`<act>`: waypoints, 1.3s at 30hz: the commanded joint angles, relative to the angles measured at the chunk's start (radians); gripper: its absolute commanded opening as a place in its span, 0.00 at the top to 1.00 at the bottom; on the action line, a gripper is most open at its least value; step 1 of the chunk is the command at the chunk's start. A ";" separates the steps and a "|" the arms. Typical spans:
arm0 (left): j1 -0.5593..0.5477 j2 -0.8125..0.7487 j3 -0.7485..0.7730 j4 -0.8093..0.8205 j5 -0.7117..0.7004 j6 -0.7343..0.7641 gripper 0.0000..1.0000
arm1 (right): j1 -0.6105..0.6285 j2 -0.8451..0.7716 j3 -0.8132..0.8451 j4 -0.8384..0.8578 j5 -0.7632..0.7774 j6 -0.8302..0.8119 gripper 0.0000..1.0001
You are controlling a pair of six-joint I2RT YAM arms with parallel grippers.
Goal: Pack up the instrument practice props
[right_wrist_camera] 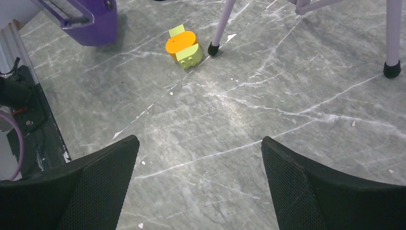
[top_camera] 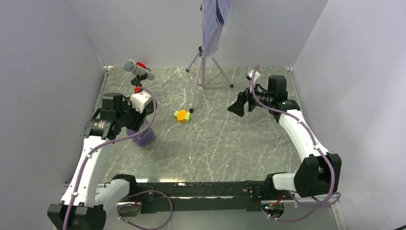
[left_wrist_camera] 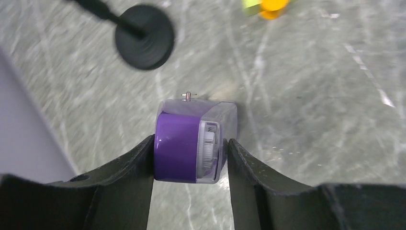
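- A purple wedge-shaped metronome with a clear cover (left_wrist_camera: 189, 143) hangs over the 9 o'clock side of the grey marbled tabletop (top_camera: 230, 143) in the overhead view. The left gripper (left_wrist_camera: 190, 141) grasps it, one black finger pressed to each flank.
- In the left wrist view a small metal pin pokes from the metronome's far end. Its base hangs clear of the surface.
- A small orange-and-yellow-green plastic block (top_camera: 182, 115) lies at 2 o'clock from the metronome, near the table's middle. It is just beside one foot of the stand.
- A silver microphone (top_camera: 138, 69) tilts on its black round-base stand (left_wrist_camera: 146, 37) at 12 o'clock from the metronome, near the back left corner.
- A grey music stand on tripod legs (top_camera: 203, 72) rises at the table's 12 o'clock. White sheet-music pages (top_camera: 213, 24) hang from its top.
- The right gripper (right_wrist_camera: 199, 140) hovers at 3 o'clock from the block, well apart from it. Its jaws are spread wide over bare marble and hold nothing.
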 commanded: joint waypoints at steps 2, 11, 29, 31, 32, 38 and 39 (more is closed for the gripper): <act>0.115 -0.065 0.008 0.079 -0.240 -0.070 0.99 | -0.004 0.023 0.049 0.013 -0.043 0.026 0.00; 0.473 -0.062 -0.040 0.150 -0.124 -0.091 0.99 | -0.004 0.038 0.051 0.012 -0.055 0.031 0.00; 0.705 -0.027 -0.165 0.286 0.066 -0.039 0.64 | -0.004 0.055 0.046 0.020 -0.077 0.036 0.00; 0.706 -0.029 -0.153 0.276 0.072 -0.031 0.39 | -0.004 0.062 0.051 0.014 -0.091 0.034 0.00; 0.705 -0.032 -0.145 0.277 0.072 -0.035 0.34 | -0.004 0.064 0.053 0.008 -0.105 0.026 0.00; 0.706 -0.058 -0.100 0.275 0.072 -0.048 0.15 | -0.004 0.059 0.042 0.012 -0.131 0.008 0.00; 0.705 -0.063 -0.091 0.272 0.073 -0.047 0.13 | -0.004 0.059 0.042 0.009 -0.127 0.004 0.00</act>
